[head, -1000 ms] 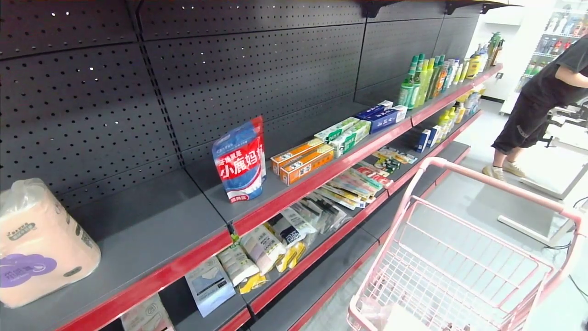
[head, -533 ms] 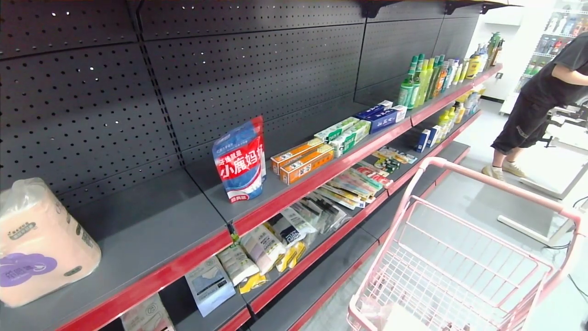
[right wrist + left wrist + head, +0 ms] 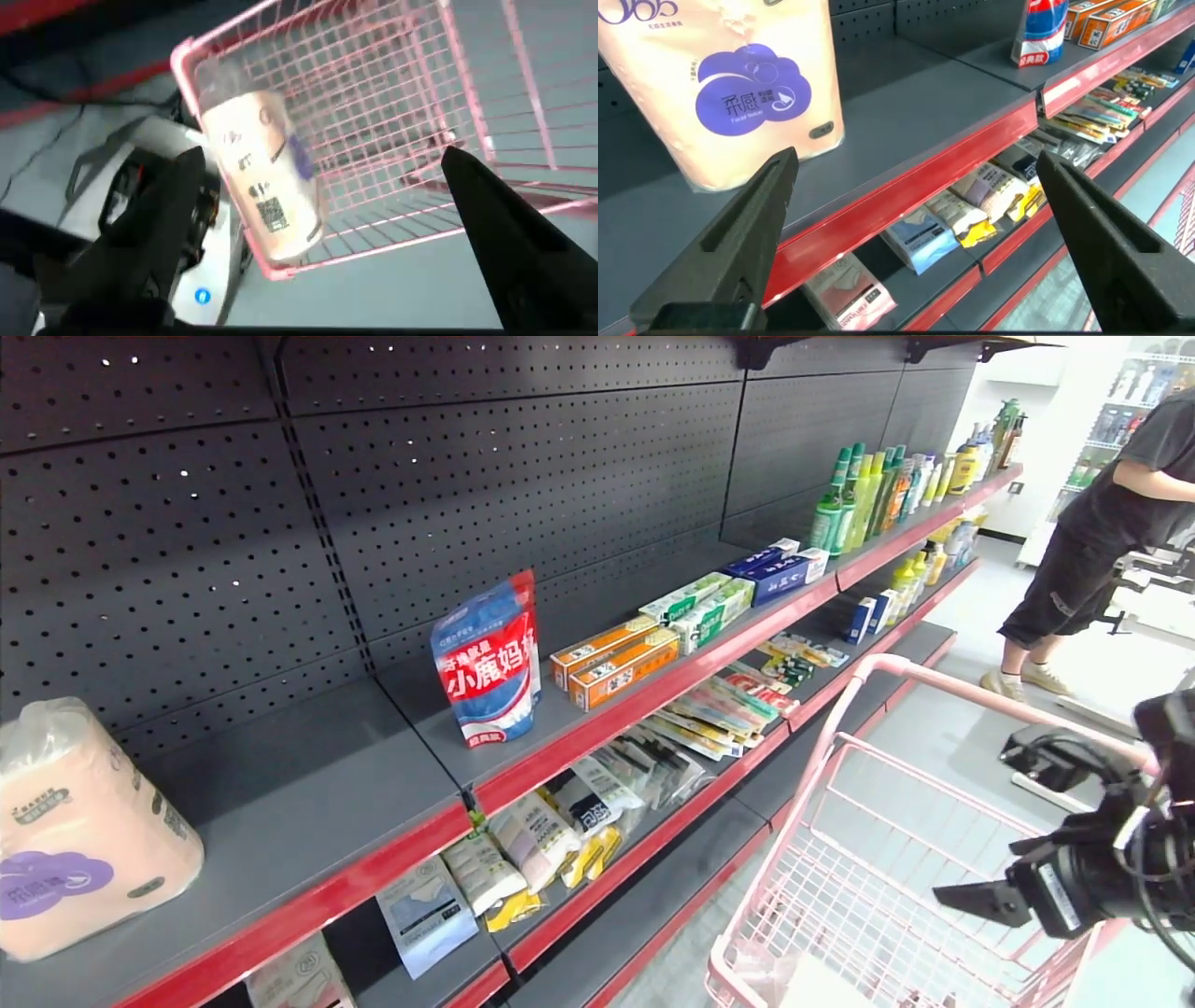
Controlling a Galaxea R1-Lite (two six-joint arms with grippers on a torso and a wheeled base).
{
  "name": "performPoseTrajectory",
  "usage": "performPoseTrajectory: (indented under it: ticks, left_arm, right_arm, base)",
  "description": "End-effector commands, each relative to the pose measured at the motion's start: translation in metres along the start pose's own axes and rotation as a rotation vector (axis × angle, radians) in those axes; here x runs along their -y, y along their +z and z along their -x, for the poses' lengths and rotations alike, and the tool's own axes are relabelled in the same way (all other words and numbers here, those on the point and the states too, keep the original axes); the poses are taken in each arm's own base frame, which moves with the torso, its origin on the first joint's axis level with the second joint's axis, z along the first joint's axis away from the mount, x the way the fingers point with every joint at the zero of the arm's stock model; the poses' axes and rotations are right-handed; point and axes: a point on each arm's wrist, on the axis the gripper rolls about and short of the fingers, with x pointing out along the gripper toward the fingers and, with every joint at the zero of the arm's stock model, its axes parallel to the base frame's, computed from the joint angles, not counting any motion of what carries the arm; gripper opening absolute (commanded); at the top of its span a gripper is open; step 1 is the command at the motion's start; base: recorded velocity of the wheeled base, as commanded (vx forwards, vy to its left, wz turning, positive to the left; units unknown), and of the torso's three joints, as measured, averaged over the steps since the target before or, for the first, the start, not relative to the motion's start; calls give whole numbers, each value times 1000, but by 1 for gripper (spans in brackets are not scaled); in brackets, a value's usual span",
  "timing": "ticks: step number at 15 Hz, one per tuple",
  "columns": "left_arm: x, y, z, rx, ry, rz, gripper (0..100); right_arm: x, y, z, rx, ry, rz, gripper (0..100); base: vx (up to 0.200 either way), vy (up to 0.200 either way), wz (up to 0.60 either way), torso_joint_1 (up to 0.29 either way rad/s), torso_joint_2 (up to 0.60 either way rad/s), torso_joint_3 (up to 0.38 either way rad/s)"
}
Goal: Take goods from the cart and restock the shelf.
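Observation:
A pink wire cart (image 3: 980, 695) stands in the aisle before the black shelf with red edges (image 3: 373, 873). A pale wrapped pack (image 3: 262, 187) lies inside the cart (image 3: 402, 84), at its corner. My right gripper (image 3: 976, 821) hangs over the cart's right side, open and holding nothing; in its wrist view the right gripper (image 3: 322, 159) is above the pack. A peach tissue-roll pack (image 3: 84, 831) sits at the shelf's left end. My left gripper (image 3: 915, 163) is open in front of that tissue-roll pack (image 3: 757, 84) and the shelf edge (image 3: 924, 187).
A blue and red pouch (image 3: 487, 663) stands upright mid-shelf, with orange boxes (image 3: 616, 667), green-white boxes (image 3: 705, 607) and bottles (image 3: 864, 495) farther right. Flat packets (image 3: 532, 840) fill the lower shelf. Bare shelf space (image 3: 308, 775) lies between the tissue pack and the pouch.
My right arm has come into the head view from the right and now hangs over the cart. The shelf goods and the cart have not moved.

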Motion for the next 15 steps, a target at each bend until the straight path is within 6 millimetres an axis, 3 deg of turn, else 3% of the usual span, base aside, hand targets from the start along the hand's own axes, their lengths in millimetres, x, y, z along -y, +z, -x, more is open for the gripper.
performPoseTrajectory:
  ticks: [1, 5, 11, 15]
  left_arm:
    - [0, 0, 0, 2, 1, 0, 100]
    - [0, 0, 0, 2, 1, 0, 100]
    - [0, 0, 0, 2, 1, 0, 100]
    - [0, 0, 0, 2, 1, 0, 100]
  right_arm:
    - [-2, -7, -58, -220, 122, 64, 100]
    - [-15, -11, -76, -291, 170, 107, 100]
    - [-24, -20, -77, -334, 166, 132, 100]
    - [-25, -20, -77, -339, 158, 141, 100]
  base:
    - [0, 0, 0, 0, 0, 0]
    - [0, 0, 0, 0, 0, 0]
    - [0, 0, 0, -11, 17, 15]
    - [0, 0, 0, -149, 329, 179]
